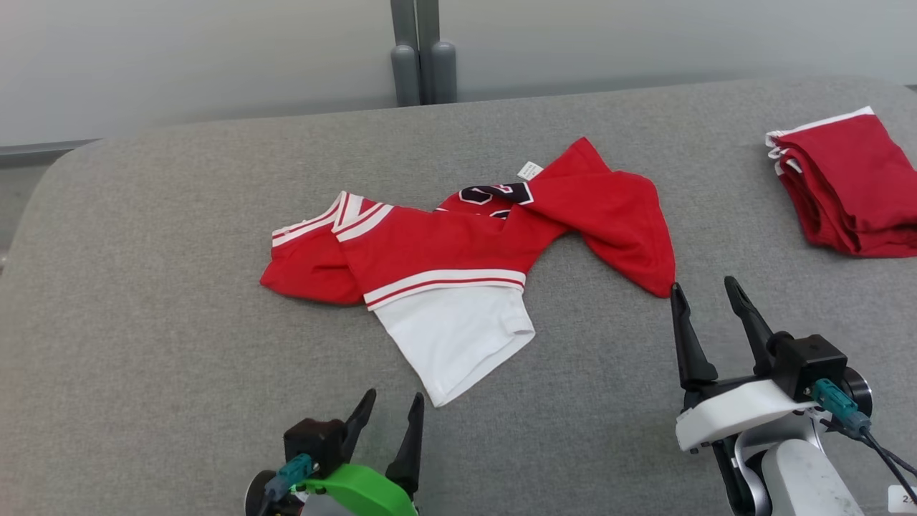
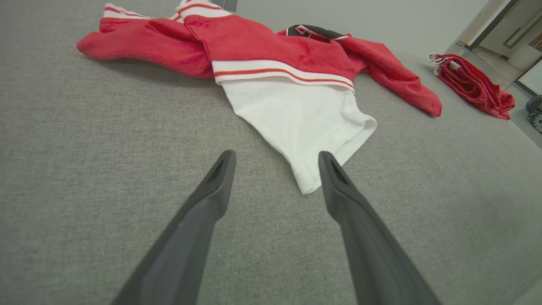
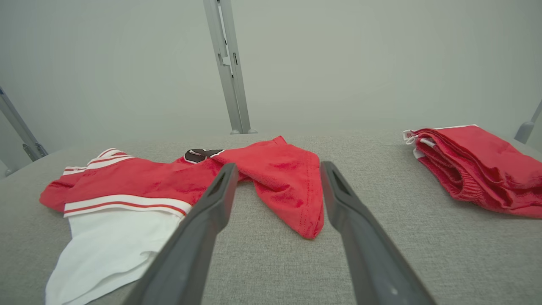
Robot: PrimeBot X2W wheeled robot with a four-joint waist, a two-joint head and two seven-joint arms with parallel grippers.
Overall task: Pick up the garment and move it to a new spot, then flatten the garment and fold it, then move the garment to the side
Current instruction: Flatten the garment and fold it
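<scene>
The left gripper [image 1: 393,398] sits low at the near edge of the grey cloth-covered counter [image 1: 143,301], its two fingers spread apart with nothing between them, the tips just beside the white corner of the garment. The garment [image 1: 444,247] lies crumpled in the middle of the counter. It is a red shirt with white stripes, with a white panel pointing toward the robot, dark lettering at the far side and one red flap drooping to the right. The right gripper [image 1: 703,287] hovers just beside that flap's lowest corner, fingers parted and empty. At the far right, well apart, rests a folded pile of red clothes [image 1: 852,193]
</scene>
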